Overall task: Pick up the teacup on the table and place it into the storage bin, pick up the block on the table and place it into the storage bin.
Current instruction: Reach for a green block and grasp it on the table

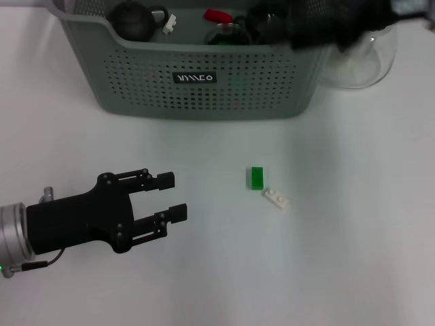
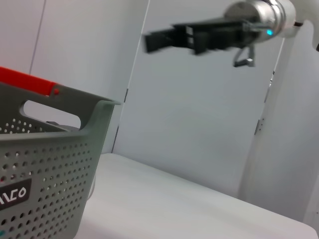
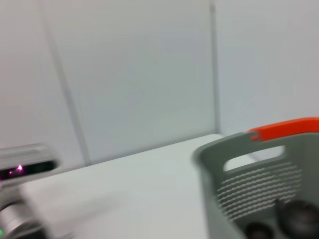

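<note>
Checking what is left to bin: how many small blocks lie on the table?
2: a green block in front of the storage bin, and a white block just beside it, nearer the robot. Others may be hidden inside the bin.

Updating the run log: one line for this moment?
left gripper: open, over table | right gripper: above storage bin | green block, white block: on table

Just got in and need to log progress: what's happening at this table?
The right gripper is above the storage bin, blurred. The left gripper hovers open over the table, holding nothing. A green block and a white block lie on the table, not yet binned.
</note>
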Available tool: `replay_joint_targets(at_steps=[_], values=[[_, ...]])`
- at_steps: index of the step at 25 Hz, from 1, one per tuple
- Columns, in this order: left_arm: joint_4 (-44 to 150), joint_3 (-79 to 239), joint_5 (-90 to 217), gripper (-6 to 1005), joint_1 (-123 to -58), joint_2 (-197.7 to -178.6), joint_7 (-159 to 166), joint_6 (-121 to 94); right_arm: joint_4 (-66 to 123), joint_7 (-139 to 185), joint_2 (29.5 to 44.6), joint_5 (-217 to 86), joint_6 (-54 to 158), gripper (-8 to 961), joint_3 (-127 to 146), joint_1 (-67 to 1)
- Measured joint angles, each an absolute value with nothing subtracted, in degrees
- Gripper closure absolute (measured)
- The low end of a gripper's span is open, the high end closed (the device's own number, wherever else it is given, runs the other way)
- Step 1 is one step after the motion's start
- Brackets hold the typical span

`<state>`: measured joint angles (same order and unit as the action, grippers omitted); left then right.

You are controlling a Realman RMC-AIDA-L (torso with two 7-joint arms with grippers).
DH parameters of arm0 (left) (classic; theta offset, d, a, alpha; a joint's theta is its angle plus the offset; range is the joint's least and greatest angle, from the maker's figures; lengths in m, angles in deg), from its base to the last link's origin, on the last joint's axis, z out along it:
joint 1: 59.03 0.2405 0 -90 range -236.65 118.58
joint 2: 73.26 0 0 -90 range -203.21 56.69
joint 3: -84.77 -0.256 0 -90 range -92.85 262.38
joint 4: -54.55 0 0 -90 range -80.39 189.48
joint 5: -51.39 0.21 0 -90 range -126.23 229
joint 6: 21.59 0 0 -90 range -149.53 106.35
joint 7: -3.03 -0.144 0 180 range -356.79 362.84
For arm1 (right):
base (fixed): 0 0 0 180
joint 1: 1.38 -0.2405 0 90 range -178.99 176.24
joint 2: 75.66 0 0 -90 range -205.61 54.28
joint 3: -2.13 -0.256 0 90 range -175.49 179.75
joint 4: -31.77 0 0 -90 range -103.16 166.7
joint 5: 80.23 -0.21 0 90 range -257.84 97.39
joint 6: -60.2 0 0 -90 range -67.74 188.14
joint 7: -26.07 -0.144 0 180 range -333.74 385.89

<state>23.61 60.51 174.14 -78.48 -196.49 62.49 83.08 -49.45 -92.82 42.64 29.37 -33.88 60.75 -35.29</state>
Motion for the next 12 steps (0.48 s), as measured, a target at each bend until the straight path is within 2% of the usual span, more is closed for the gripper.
replay_joint_targets(at_steps=[6, 12], values=[[23.57, 60.51, 174.16, 429, -78.51, -196.48, 62.46, 83.08, -49.72, -89.79, 42.48, 31.86, -46.15, 213, 56.52, -34.44], [23.61, 60.51, 174.22, 429, -78.24, -196.48, 62.50, 83.02, -49.89, -90.59, 43.61, 43.63, -48.01, 219, 61.29, -36.58]])
